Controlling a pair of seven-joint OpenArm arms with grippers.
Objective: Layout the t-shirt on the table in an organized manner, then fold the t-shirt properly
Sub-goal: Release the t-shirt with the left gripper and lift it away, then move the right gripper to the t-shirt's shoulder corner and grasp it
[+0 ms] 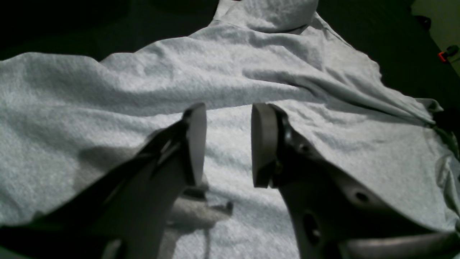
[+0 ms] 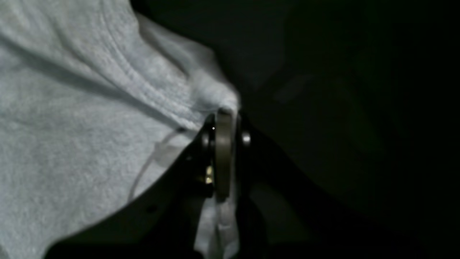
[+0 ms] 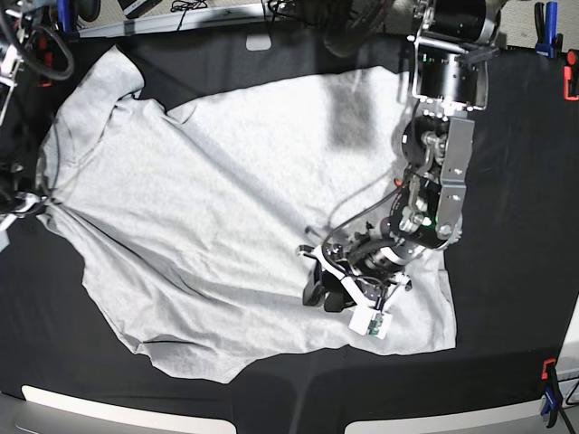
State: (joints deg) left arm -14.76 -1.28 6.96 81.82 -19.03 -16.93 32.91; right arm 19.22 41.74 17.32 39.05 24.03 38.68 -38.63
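The light-grey t-shirt lies spread and wrinkled across the black table, with no lettering showing. My left gripper hovers low over its lower right part. In the left wrist view this gripper stands open above the t-shirt, nothing between its pads. At the table's left edge my right gripper pinches the cloth, which is pulled to a point there. The right wrist view shows that gripper shut on a hemmed edge of the t-shirt, over the dark table.
Clamps sit on the table's edges: a blue clamp and a red clamp at the top right, another clamp at the bottom right, and a red clamp in the left wrist view. Cables and gear line the far edge.
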